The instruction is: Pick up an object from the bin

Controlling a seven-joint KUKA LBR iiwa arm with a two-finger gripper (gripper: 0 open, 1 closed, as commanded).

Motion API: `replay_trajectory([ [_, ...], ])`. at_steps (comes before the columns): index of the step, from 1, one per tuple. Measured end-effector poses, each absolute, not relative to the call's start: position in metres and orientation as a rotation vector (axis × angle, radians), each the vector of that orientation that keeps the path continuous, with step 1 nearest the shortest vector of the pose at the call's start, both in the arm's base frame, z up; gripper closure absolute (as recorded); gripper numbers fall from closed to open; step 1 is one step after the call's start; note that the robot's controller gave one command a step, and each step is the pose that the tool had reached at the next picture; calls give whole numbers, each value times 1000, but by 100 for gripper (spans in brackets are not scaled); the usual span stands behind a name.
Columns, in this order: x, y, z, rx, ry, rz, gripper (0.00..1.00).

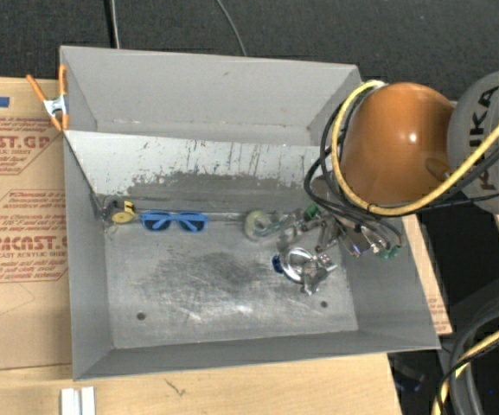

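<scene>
Lying just beside fingers (311,272), small blue object (278,264)

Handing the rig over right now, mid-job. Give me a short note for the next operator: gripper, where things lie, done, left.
The gripper is low over the bin floor, right of middle, beside a small dark blue thing; its grip cannot be judged.
Things: blue sunglasses along the back wall, yellow bit in the back-left corner, pale ring near the gripper.
Done: arm is down in the bin.
Left: grasp one thing, lift it out.
</scene>
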State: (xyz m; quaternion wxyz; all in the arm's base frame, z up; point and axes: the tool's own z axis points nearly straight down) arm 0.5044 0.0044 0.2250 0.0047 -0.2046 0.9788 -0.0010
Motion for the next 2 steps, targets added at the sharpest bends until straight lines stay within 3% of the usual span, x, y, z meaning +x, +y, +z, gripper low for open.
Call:
replay_trajectory([
  [1,524,32,101,-774,3050,6,100],
  [2,524,50,220,-789,3031,-1,100],
])
